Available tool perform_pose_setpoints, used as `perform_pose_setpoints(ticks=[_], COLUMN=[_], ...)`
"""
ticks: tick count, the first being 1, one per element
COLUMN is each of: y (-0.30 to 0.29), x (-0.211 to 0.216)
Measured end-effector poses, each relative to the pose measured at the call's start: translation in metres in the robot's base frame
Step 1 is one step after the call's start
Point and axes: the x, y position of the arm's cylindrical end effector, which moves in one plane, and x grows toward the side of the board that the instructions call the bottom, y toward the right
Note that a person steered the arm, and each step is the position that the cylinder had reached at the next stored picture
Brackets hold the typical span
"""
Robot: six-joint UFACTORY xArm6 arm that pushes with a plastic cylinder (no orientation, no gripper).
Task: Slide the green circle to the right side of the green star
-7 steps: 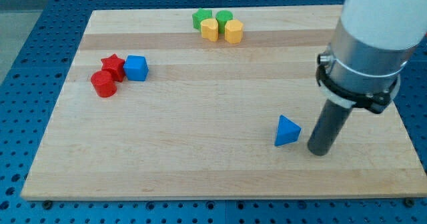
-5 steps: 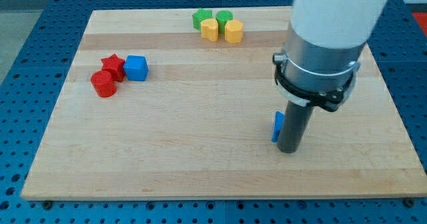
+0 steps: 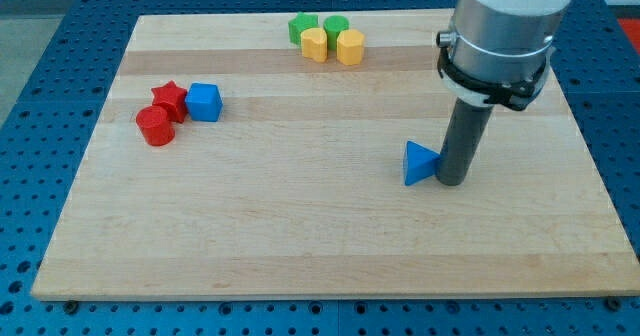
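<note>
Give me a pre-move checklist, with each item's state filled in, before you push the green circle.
1. My tip located: ok, at the view's right, beside the blue triangle.
2. Tip clear of the triangle: not ok, they look in contact.
3. Green circle found: ok, at the view's top, behind the yellow blocks.
4. Green star found: ok, left of the circle.
5. Circle already right of the star: ok, though whether they touch, cannot tell.
6. Path to the circle: not ok, the yellow blocks sit right in front of it.
</note>
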Motion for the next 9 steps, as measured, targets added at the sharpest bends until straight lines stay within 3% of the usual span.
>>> perform_pose_setpoints(ticks=[3,7,9], y=[-0.054,-0.045,-0.071], x=[-0.009,-0.046,-0.048])
